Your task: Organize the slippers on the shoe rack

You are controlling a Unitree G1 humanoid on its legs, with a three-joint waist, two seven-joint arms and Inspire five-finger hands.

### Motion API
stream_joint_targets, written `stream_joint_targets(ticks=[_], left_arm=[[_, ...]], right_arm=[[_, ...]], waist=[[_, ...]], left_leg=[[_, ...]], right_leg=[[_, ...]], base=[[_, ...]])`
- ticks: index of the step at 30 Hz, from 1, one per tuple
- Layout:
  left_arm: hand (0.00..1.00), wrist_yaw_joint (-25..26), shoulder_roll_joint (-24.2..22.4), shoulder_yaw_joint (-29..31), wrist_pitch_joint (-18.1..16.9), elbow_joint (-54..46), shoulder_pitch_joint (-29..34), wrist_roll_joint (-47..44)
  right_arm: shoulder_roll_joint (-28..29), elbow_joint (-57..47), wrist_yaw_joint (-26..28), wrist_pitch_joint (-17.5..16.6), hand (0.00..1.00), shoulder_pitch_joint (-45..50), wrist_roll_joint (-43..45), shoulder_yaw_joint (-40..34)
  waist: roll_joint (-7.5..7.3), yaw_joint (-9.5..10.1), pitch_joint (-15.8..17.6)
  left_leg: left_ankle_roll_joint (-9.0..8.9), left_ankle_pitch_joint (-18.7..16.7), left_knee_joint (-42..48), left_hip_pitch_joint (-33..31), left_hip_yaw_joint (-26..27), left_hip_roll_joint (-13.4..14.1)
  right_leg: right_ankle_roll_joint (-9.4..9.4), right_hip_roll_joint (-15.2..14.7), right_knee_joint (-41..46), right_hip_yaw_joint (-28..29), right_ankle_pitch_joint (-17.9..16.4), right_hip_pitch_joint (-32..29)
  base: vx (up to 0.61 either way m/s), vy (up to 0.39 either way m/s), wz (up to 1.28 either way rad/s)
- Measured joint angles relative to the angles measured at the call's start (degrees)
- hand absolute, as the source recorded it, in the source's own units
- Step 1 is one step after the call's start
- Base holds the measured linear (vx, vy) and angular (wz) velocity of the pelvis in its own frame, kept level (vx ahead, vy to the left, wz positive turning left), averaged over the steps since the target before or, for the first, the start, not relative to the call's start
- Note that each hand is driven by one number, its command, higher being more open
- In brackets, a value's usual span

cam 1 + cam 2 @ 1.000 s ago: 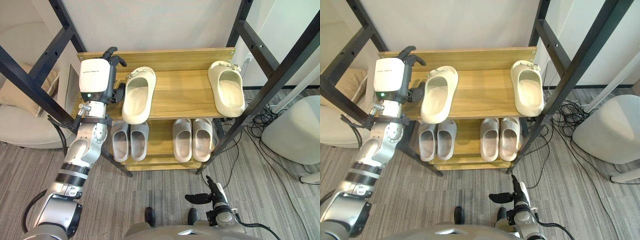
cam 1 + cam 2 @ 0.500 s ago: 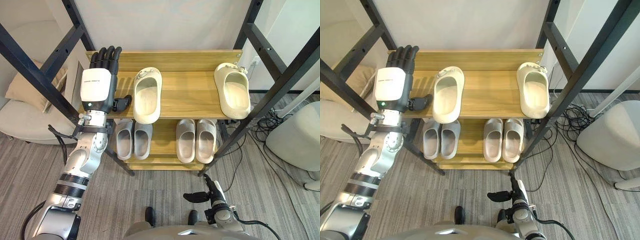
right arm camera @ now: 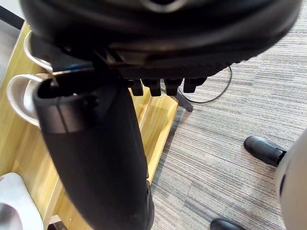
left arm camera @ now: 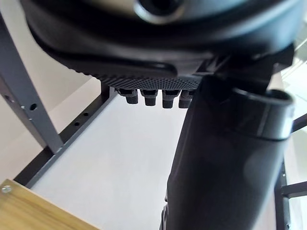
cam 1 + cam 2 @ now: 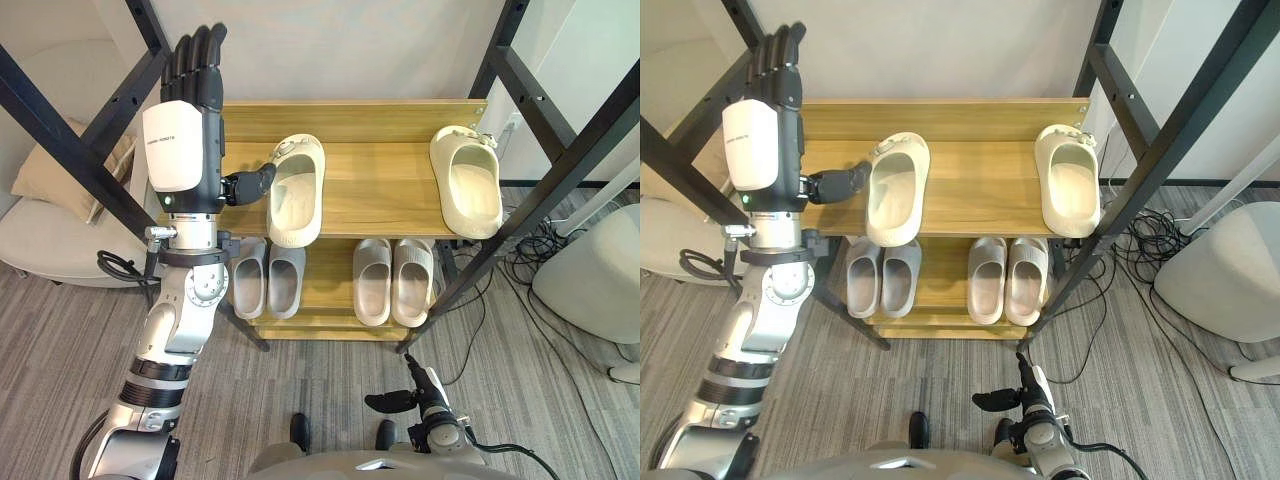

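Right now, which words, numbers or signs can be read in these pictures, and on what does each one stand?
Left hand: one short line of dark print on its white back, too small to read.
Slippers: no print or sign to be seen.
Rack: no print or sign to be seen.

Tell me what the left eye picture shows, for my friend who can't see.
The robot's left hand is raised open beside a cream slipper on the top shelf of the shoe rack, with a second cream slipper at the right end. Two grey slipper pairs sit on the lower shelf; the right hand hangs low.
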Motion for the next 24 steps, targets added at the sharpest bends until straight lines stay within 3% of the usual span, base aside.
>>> stream_joint_targets(ticks=[11, 24], left_arm=[[1.0, -0.1, -1.7, -6.2, -0.8, -0.6, -1.4, -1.1], [1.0, -2.1, -1.9, -6.8, 0.6, 5.0, -3.7, 0.7]], right_arm=[[0.1, 0.0, 0.0, 0.5, 1.0, 0.0, 0.0, 2.2], [0.1, 0.0, 0.0, 0.5, 1.0, 0.3, 0.0, 2.1]], waist=[[-0.04, -0.27, -0.1], [-0.41, -1.21, -0.9]], left_leg=[[0.0, 0.0, 0.0, -0.1, 0.0, 0.0], [-0.03, 0.0, 0.0, -0.7, 0.4, -0.1]], right_leg=[[0.0, 0.0, 0.0, 0.0, 0.0, -0.1], [0.02, 0.0, 0.0, 0.5, 0.0, -1.1]], base=[[0.0, 0.0, 0.0], [0.0, 0.0, -0.01]])
